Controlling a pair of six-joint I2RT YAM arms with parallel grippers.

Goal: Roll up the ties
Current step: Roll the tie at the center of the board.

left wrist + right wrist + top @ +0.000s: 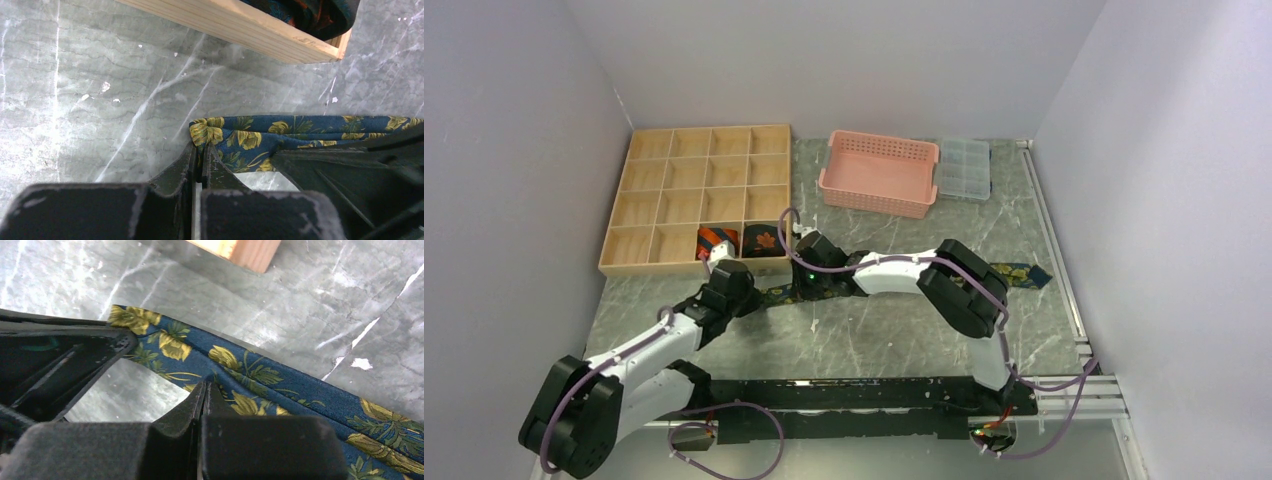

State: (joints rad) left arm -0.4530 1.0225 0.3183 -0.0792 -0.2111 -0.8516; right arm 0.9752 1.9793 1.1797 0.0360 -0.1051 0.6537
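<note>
The left arm [654, 345] is stretched from its base at the near left, forward and to the right, with the wrist held low. The right arm [894, 270] is folded at the elbow and reached leftward, so that both wrists are set close together. The left jaws are pressed shut on the folded end of the floral tie [300, 131]. The right jaws are likewise closed on its fabric, just beside.
</note>
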